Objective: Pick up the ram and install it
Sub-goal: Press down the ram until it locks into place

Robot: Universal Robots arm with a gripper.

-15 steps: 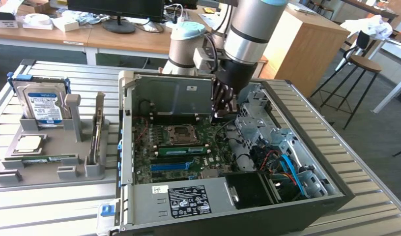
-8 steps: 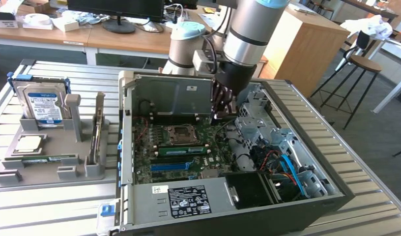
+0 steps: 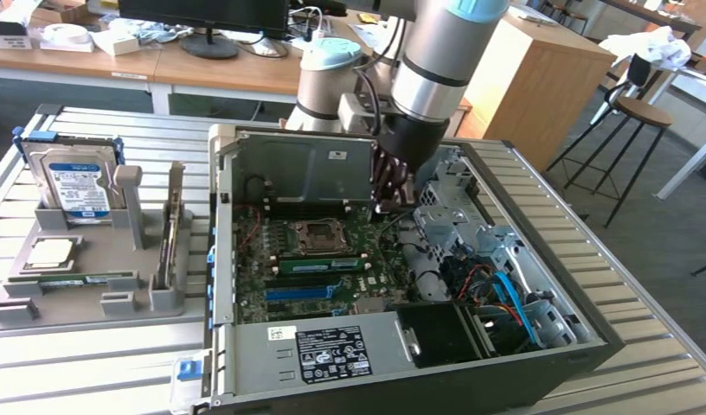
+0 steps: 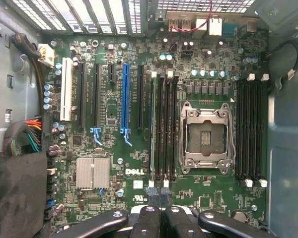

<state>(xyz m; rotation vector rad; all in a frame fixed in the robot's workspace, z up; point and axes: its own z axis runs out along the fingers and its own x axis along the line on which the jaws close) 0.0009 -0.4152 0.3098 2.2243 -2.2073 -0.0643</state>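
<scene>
1. Hand (image 3: 390, 197): closed all the way, fingers pressed together, with nothing between them. The wrist view agrees (image 4: 162, 214).
2. Position: the hand is inside the case (image 3: 221, 216), hanging over the motherboard (image 3: 330, 294) (image 4: 223, 193).
3. Ram (image 3: 318, 252): a green stick standing on edge in a slot. It is lower than the hand, toward the exterior view's left of it. In the wrist view it is seen edge-on as a thin line (image 4: 152, 129) in the slot bank that ends just ahead of the fingertips.
4. Contact: the hand is near the ram's end. Whether they touch cannot be told.
5. CPU socket (image 3: 321, 231) (image 4: 206, 136): metal-framed, just beside the ram's slot bank, ahead of the hand.
6. Fixture (image 3: 87, 307): grey, outside the case, well apart from the hand toward the exterior view's left. A hard drive (image 3: 79, 186) stands upright in it. A thin green strip (image 3: 82, 278) lies in it, and this strip is another ram stick.
</scene>
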